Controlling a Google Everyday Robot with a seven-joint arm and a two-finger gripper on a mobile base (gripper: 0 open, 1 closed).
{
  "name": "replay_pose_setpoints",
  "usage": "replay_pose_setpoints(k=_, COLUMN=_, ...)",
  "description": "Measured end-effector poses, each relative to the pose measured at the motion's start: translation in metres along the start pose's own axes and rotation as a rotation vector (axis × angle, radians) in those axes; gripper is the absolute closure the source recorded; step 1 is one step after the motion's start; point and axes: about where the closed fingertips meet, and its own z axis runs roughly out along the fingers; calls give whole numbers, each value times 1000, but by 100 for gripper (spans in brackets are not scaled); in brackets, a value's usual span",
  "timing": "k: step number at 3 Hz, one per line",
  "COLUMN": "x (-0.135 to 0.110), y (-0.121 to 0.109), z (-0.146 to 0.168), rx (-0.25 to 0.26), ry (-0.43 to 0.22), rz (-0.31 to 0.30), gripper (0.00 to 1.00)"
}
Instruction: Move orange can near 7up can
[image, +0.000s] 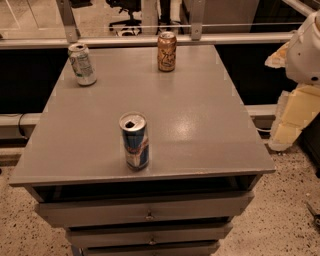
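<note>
- Table (200, 125): grey, flat top, three cans standing upright on it.
- Orange can (167, 51): at the far edge, a little right of centre; pale script, silver top. Contents cannot be seen.
- 7up can (82, 64): at the far left corner, white-silver with green markings, leaning slightly. It stands well apart from the orange can, with bare tabletop between them.
- Blue-and-silver can (134, 141): taller, near the front edge, left of centre. A dark opening shows in its top; what is inside cannot be seen.
- Drawers (145, 210): three grey fronts stacked below the top. A dark gap shows above the uppermost; its inside is hidden.
- Robot arm (305, 47): white rounded part at the upper right edge, beyond the table.
- Gripper: at the right edge, below the white arm part; it is open.
- Gripper fingers: pale, held in the air to the right of the table.
</note>
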Motion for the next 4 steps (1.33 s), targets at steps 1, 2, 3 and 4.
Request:
replay_pose_setpoints(k=1, x=0, y=0, z=0, rx=0, ry=0, rz=0, gripper=0)
replay_pose_setpoints(k=2, x=-3, y=-20, z=9, rx=31, ry=-53, rz=-2, gripper=0)
replay_pose_setpoints(k=3, x=-6, y=-70, z=29, rx=70, ry=-155, rz=24, gripper=0)
replay_pose_setpoints(k=4, x=-29, y=-141, z=63, rx=104, ry=-344, rz=75, gripper=0)
